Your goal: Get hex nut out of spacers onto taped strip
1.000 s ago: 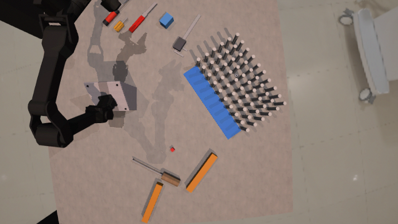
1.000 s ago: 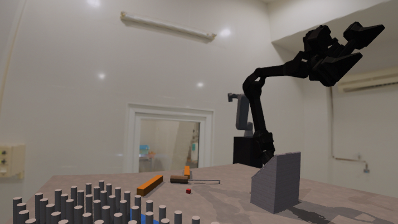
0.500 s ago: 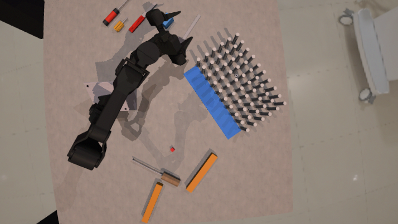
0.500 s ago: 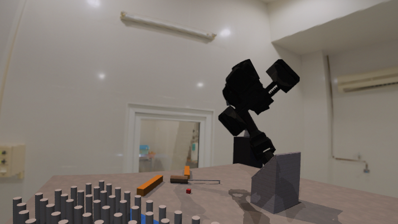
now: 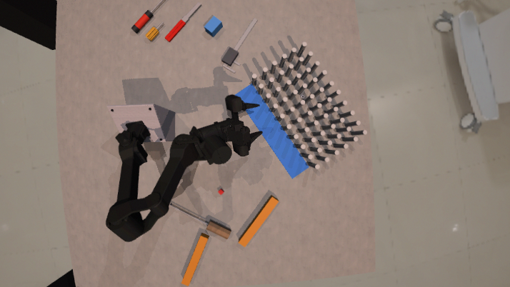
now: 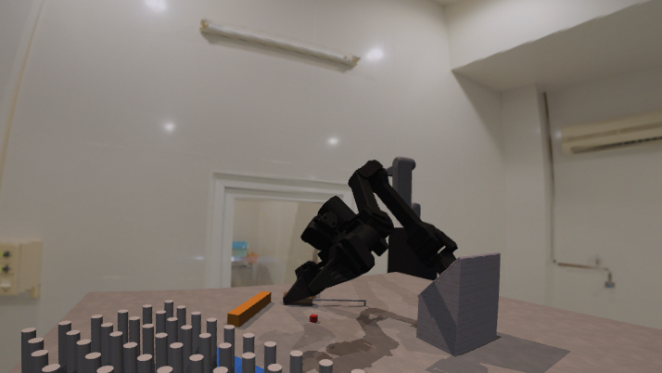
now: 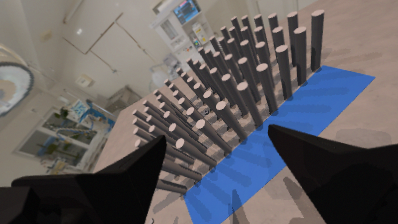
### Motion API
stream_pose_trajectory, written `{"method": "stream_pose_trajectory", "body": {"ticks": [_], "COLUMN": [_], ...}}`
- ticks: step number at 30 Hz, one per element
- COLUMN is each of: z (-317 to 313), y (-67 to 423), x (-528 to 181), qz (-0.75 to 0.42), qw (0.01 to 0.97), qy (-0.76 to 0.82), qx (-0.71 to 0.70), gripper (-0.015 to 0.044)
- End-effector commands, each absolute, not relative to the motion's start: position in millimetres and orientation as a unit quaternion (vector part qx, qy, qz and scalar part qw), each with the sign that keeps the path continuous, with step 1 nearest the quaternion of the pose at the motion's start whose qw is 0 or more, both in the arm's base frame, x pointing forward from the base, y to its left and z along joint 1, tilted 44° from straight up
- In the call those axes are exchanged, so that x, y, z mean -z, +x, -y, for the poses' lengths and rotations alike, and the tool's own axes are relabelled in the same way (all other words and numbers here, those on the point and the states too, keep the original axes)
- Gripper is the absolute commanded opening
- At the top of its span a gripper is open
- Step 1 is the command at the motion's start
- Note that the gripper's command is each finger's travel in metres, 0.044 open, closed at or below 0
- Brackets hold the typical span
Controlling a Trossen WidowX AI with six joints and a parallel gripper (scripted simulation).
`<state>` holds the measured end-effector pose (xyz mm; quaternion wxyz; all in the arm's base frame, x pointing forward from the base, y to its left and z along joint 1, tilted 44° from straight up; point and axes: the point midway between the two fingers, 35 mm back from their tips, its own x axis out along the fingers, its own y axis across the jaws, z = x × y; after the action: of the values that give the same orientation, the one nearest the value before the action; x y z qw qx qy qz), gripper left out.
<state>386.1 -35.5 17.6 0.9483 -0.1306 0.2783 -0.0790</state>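
Note:
The hex nut [image 5: 302, 96] [image 7: 206, 111] lies deep among the standing metal spacers [image 5: 317, 166] [image 6: 169, 320] [image 7: 318, 40]. The blue taped strip [image 5: 286, 153] [image 6: 238, 364] [image 7: 345, 90] runs along their front, with no nut on it. My gripper [image 5: 260, 118] [image 7: 216, 134] is open and empty, its fingers pointing toward the field; in the overhead view they overlap the strip. A wooden-handled tool [image 5: 218, 229] with a thin rod lies at the lower middle. A dark-handled tool [image 5: 229, 56] with a flat shaft lies beyond the strip's upper end. The spacers look upright.
A red-and-black screwdriver [image 5: 142, 21], a small yellow-handled tool [image 5: 153, 33], a red-handled tool [image 5: 175, 31] and a blue cube [image 5: 213, 26] lie at the top. Orange bars [image 5: 258, 221] [image 5: 195, 259], a red cube [image 5: 221, 191] [image 6: 313, 318] and a grey wedge block [image 5: 132, 118] [image 6: 477, 302] also stand around.

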Motion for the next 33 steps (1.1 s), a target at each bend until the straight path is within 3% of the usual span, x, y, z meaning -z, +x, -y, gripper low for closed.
{"method": "stream_pose_trajectory", "body": {"ticks": [1,33], "z": [51.5,53.3], "y": [377.4,377.9], "x": [-18.3,-18.6], "qz": [-0.277,-0.277], "qw": [0.946,0.946], "qy": [-0.147,-0.139], "qx": [0.087,0.092], "gripper": [0.044,0.044]}}
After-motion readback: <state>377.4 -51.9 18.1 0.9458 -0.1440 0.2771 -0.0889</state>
